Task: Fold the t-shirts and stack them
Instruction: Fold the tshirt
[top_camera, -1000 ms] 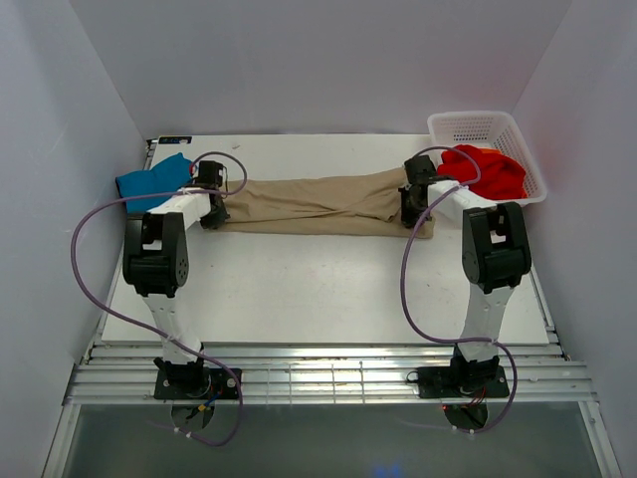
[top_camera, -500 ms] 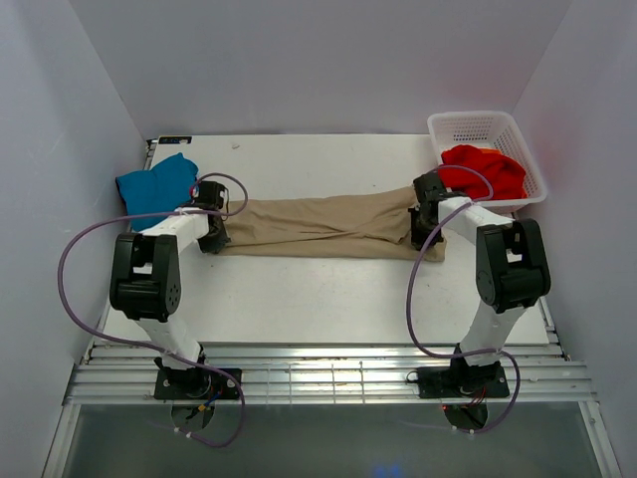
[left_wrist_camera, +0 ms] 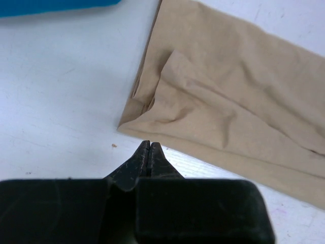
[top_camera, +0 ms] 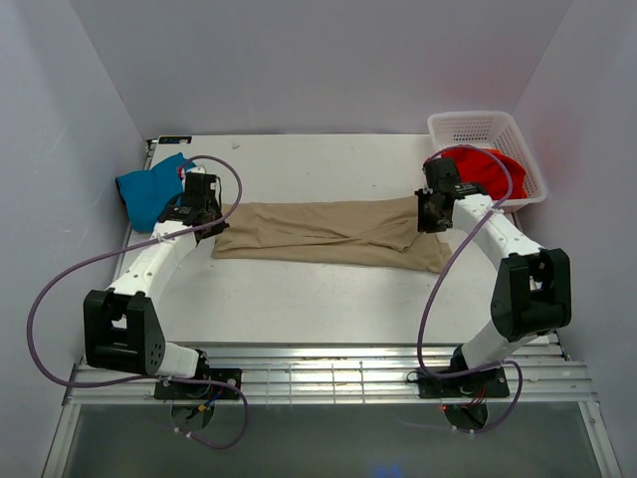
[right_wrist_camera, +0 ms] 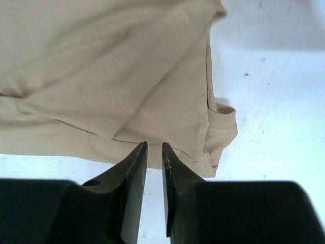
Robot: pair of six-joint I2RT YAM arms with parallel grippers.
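The tan-beige t-shirt [top_camera: 328,231] lies folded into a long band across the middle of the table. My left gripper [top_camera: 206,212] hovers at the band's left end, shut and empty; in the left wrist view its tips [left_wrist_camera: 151,144] sit just short of the tan cloth [left_wrist_camera: 228,101]. At the right end, my right gripper [top_camera: 431,212] has its jaws slightly apart with nothing between them [right_wrist_camera: 155,145], above the sleeve hem [right_wrist_camera: 221,127]. The teal-blue t-shirt [top_camera: 149,189] rests at the far left. A bright red t-shirt [top_camera: 488,169] fills the basket.
The white lattice basket [top_camera: 478,121] stands at the back right corner, close behind my right wrist. White walls enclose the table on three sides. A strip of teal cloth [left_wrist_camera: 51,5] shows at the top of the left wrist view.
Both arms have lifted, their elbows swinging outward and toward the near side. The tan shirt shifted toward the near side and lies flat, its ends free. My right jaws have parted.
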